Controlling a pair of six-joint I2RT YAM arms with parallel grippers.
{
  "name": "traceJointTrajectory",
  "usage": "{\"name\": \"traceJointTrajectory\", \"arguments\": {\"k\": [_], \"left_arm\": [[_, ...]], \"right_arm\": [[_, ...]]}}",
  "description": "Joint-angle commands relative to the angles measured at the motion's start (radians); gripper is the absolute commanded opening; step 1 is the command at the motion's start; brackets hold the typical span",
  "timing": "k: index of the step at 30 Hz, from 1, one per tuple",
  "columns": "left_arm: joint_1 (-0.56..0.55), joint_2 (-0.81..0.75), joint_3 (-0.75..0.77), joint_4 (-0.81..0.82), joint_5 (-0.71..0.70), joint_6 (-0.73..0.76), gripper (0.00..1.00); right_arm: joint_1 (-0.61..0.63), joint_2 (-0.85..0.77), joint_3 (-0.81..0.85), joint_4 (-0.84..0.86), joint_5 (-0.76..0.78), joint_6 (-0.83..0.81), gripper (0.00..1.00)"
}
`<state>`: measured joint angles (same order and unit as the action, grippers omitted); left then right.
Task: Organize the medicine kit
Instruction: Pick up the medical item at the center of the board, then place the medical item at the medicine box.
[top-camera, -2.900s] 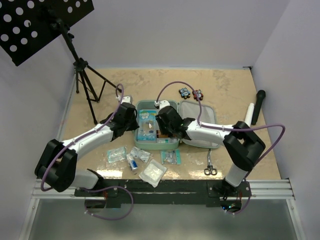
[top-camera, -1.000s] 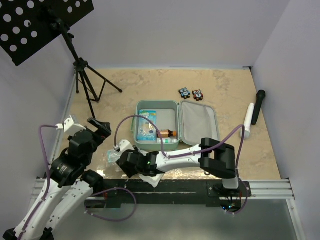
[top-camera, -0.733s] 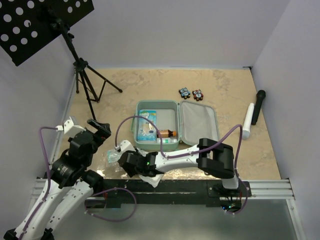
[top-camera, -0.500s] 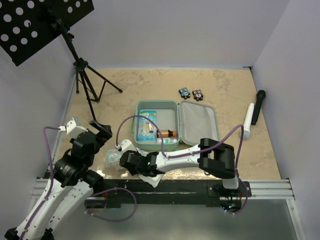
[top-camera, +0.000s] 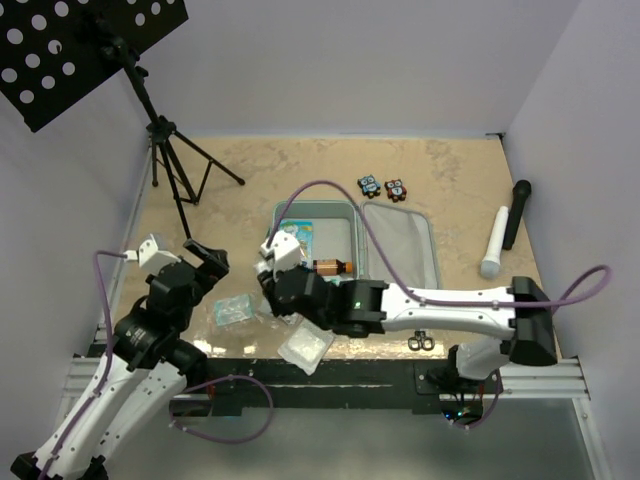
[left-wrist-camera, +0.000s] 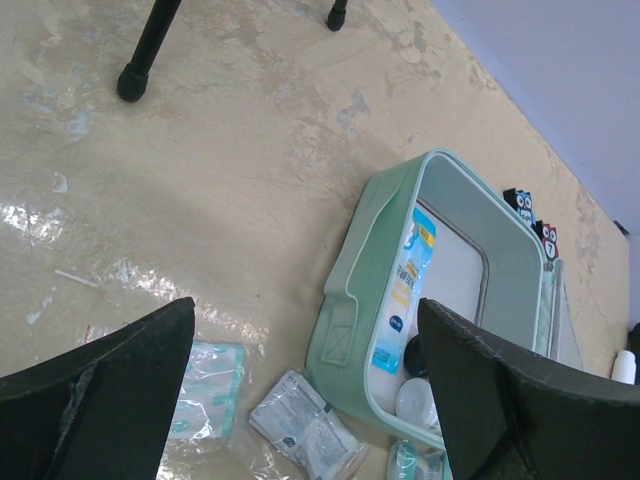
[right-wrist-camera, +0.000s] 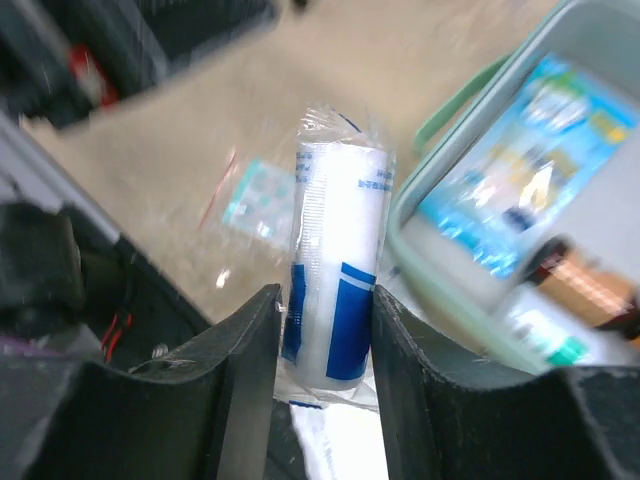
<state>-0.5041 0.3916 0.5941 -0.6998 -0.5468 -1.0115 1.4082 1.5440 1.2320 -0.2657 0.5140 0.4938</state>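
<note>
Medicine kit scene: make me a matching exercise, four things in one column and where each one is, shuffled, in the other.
Things:
1. wrapped roll
2. amber bottle
3. scissors
4. white microphone

Places:
A. inside the medicine kit
B. near edge of the table
C. held in the right gripper
D. right side of the table

Pairs: 1-C, 2-A, 3-B, 4-D

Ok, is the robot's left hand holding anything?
No, the left gripper is wide open with nothing in it, and the table, some packets and part of the medicine kit show through the gap.
</note>
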Motion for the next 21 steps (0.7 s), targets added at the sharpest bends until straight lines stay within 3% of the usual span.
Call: {"name": "traceJointTrajectory", "arguments": {"k": [1,4,11,15,19,21], "left_arm": [[0.006,0.027,-0.023,0.097,0.037,0.01,0.96],[0.006,0.044,-0.039,0.141,0.065,0.022,0.96],[0.006,0.104,-0.054,0.233,0.125,0.051,0.96],[0.006,0.125,-0.066,0.278,0.156,0.057,0.95],[0.006,0.136,-0.085,0.31,0.185,0.063,0.95],[0.006,0.141,-0.094,0.324,0.189,0.063,0.95]], "right_arm": [[-0.13,-0.076,0.037,-0.069,0.146,-0.128,0.44],[-0.26,-0.105,0.008,0.012,0.132,-0.28,0.44],[-0.337,-0.051,-0.052,0.15,0.169,-0.55,0.45],[-0.429,-0.054,-0.025,0.175,0.095,-0.519,0.43],[-0.468,-0.03,0.021,0.143,0.031,-0.457,0.53],[-0.494,0.025,0.066,0.119,0.03,-0.431,0.54]]}}
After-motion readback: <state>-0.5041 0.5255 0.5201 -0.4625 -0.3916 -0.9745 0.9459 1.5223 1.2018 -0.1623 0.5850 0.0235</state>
